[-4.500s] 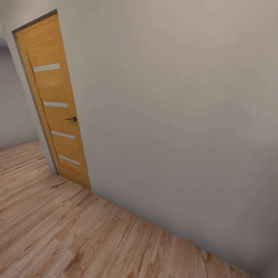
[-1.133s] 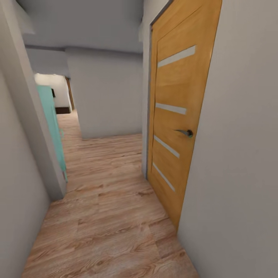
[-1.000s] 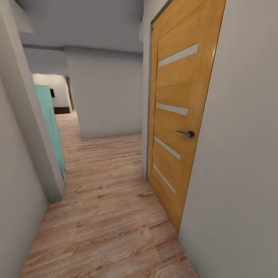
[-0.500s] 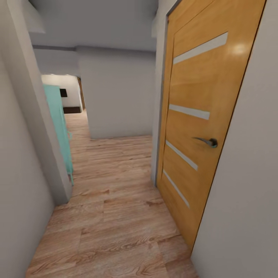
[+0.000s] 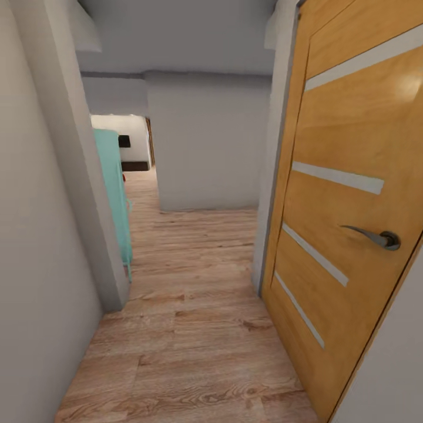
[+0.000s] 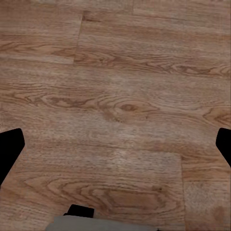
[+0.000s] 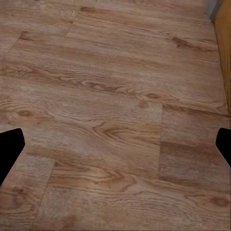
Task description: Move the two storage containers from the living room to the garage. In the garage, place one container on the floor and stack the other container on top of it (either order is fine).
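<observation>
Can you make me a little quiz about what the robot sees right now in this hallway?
1. True or false: the wooden door is on the robot's right side.
2. What colour is the thing poking out past the left wall corner? A) red B) turquoise C) black
3. Fill in: both wrist cameras look down at a wood plank ____.

Key: 1 true. 2 B. 3 floor. Bonus: the left gripper and right gripper have their fingers spread wide with nothing between them.

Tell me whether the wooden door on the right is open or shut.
Shut, as far as shows: the wooden door lies flush in its frame along the wall, with its handle level.
</observation>
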